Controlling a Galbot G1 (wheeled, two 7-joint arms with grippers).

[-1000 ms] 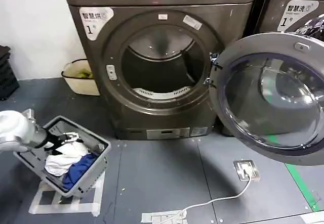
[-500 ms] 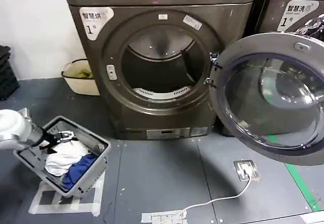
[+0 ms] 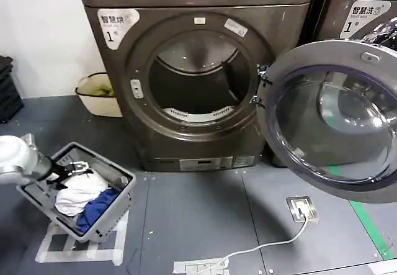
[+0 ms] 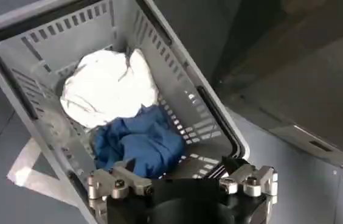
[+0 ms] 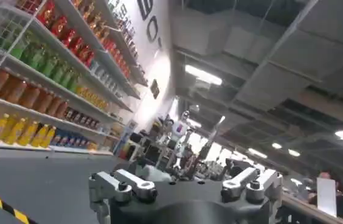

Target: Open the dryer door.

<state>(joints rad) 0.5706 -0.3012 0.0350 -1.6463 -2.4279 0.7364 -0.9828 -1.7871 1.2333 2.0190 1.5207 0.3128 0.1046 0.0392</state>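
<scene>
The dryer door (image 3: 338, 123) stands swung wide open to the right of the dryer, its grey back face and glass centre towards me. The round drum opening (image 3: 197, 79) is uncovered. My left gripper (image 3: 73, 166) hangs open at the left, low over the far rim of a grey laundry basket (image 3: 121, 179), well away from the door. In the left wrist view the left gripper (image 4: 179, 165) is open above the basket (image 4: 177, 55), which holds a white cloth (image 4: 107, 85) and a blue cloth (image 4: 138, 140). The right gripper (image 5: 183, 173) points up into the room, open, holding nothing.
A second dark machine (image 3: 366, 8) stands behind the open door. A beige bin (image 3: 93, 95) sits left of the dryer, with black crates (image 3: 6, 89) further left. A floor socket with a white cable (image 3: 302, 208) and a green floor line (image 3: 372, 225) lie at front right.
My left arm has drawn back slightly to the left over the basket. The dryer door has not moved.
</scene>
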